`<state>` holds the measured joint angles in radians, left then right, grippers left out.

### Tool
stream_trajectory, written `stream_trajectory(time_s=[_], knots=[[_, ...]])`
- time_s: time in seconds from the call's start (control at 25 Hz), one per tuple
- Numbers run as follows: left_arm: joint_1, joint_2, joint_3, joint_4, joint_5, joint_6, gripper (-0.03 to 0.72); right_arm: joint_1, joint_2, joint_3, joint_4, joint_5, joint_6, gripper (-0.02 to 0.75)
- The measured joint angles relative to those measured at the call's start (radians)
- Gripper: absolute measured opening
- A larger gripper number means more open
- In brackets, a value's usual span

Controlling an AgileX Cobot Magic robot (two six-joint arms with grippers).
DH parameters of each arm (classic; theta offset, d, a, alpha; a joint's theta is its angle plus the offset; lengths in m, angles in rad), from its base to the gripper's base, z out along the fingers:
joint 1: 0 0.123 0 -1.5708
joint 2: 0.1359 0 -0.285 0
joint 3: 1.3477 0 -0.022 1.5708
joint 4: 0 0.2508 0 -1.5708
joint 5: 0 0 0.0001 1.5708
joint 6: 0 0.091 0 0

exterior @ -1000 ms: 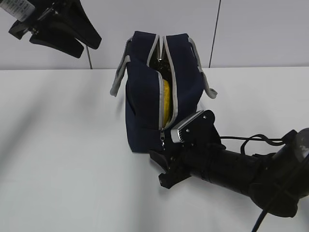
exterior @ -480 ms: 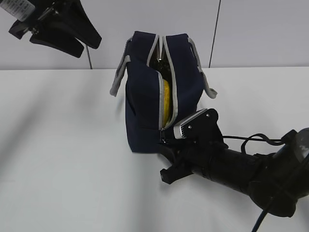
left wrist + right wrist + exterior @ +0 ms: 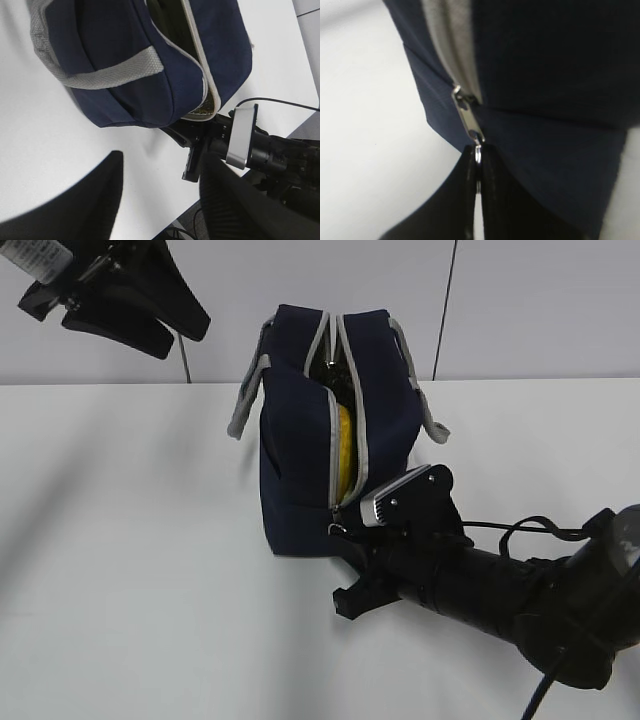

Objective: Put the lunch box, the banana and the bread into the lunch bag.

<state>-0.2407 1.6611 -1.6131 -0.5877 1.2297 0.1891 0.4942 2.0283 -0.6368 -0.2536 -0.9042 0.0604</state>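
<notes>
The navy lunch bag [image 3: 295, 470] stands on the white table with its grey zipper band [image 3: 333, 440] gaping. Through the gap shows the yellow banana [image 3: 345, 450]. The lunch box and the bread are hidden. My right gripper [image 3: 341, 533] lies low at the bag's near end; in the right wrist view it [image 3: 478, 159] is shut on the ring zip-pull [image 3: 478, 151] below the metal slider [image 3: 466, 116]. Raised at the upper left, my left gripper [image 3: 172, 335] holds nothing. Its dark fingers [image 3: 80, 200] stand apart above the table in the left wrist view, looking down on the bag [image 3: 125, 75].
The bag's grey handles [image 3: 247, 400] hang out to both sides. The right arm [image 3: 500, 590] with its cable stretches across the table's front right. The table edge [image 3: 210, 200] shows in the left wrist view, close behind the right arm [image 3: 250, 145].
The right gripper has slid a little closer to the bag's foot and shut its fingers on the zip-pull ring. The left arm and the bag have not moved.
</notes>
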Motion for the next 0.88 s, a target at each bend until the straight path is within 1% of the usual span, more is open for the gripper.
stream_trajectory(time_s=[0.4,0.72,0.88], knots=[[0.000,0.000,0.000,0.000,-0.002,0.000,0.354,0.000,-0.069,0.047,-0.002,0.006,0.000,-0.016],[-0.001,0.000,0.000,0.000,-0.002,0.000,0.351,0.000,-0.128,0.052,-0.115,0.010,0.010,-0.016],[-0.001,0.000,0.000,0.000,-0.003,0.000,0.351,0.000,-0.167,0.052,-0.136,0.042,0.022,-0.016]])
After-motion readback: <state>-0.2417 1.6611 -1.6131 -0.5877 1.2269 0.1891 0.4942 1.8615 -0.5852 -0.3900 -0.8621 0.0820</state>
